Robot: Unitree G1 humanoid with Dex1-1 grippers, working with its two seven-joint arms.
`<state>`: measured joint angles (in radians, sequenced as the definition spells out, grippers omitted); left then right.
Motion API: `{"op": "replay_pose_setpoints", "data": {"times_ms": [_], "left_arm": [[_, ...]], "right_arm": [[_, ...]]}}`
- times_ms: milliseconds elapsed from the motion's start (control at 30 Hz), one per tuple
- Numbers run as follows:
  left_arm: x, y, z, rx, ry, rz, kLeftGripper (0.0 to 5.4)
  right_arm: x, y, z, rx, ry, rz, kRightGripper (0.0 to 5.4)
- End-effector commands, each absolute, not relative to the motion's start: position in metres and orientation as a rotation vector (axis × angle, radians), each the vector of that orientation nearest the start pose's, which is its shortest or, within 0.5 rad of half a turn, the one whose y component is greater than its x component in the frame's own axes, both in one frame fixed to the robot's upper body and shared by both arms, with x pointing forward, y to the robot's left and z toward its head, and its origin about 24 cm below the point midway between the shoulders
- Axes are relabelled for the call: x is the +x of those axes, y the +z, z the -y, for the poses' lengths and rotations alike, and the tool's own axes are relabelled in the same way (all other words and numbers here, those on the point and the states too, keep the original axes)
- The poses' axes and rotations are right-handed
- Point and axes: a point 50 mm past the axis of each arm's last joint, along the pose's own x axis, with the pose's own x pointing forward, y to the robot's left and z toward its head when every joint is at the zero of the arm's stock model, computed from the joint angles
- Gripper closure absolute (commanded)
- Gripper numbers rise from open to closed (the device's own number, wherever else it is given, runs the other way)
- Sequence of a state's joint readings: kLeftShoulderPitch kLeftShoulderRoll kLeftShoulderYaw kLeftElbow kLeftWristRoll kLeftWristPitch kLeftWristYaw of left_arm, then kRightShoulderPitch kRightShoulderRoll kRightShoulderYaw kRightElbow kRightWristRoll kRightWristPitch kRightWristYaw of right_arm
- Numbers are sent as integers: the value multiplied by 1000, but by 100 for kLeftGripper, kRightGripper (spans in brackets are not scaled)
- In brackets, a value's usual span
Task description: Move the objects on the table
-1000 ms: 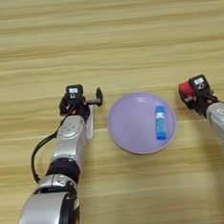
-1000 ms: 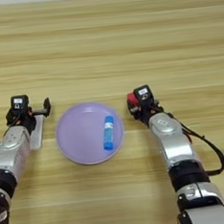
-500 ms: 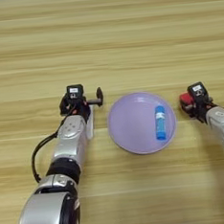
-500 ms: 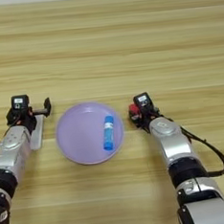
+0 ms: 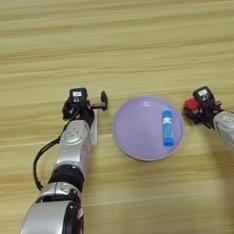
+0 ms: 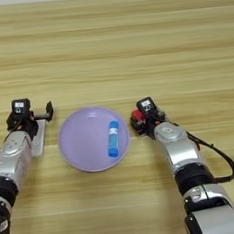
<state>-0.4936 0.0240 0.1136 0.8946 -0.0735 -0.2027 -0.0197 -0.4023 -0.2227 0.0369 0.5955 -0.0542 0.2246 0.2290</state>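
A round lilac plate [image 5: 140,132] lies on the table [image 5: 111,49] between my two arms. A short blue stick [image 5: 167,128] rests on the plate's right part, lengthwise toward me. Just off the plate's right rim my right gripper [image 5: 192,110] is opening around a small red cube [image 5: 190,104], low over the wood. Left of the plate my left gripper [image 5: 86,106] is open with nothing between its fingers. A flat white bar [image 5: 94,132] lies on the table beside that wrist, partly hidden by the arm.
Bare wood planks stretch across the far half of the table [image 6: 110,39]. A black cable [image 6: 220,155] loops out from my right forearm, and another cable [image 5: 39,163] from the left one.
My right gripper has come down with the red cube, ending beside the plate's right rim. Left arm, plate and blue stick have not moved.
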Motion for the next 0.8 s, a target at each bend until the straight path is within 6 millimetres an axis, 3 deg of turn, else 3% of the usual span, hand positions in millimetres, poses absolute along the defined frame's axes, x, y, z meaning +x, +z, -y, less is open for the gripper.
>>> {"op": "replay_pose_setpoints", "data": {"times_ms": [33, 467, 800], "left_arm": [[324, -6, -144, -59, -11, -219, 0], [324, -6, -145, -59, -9, -218, 0], [324, -5, -145, -59, -7, -218, 0]], "right_arm": [[318, 9, 179, -232, 210, -386, 161], [315, 30, 157, -197, 310, -202, 14], [295, 30, 135, -191, 413, -243, 4]]}}
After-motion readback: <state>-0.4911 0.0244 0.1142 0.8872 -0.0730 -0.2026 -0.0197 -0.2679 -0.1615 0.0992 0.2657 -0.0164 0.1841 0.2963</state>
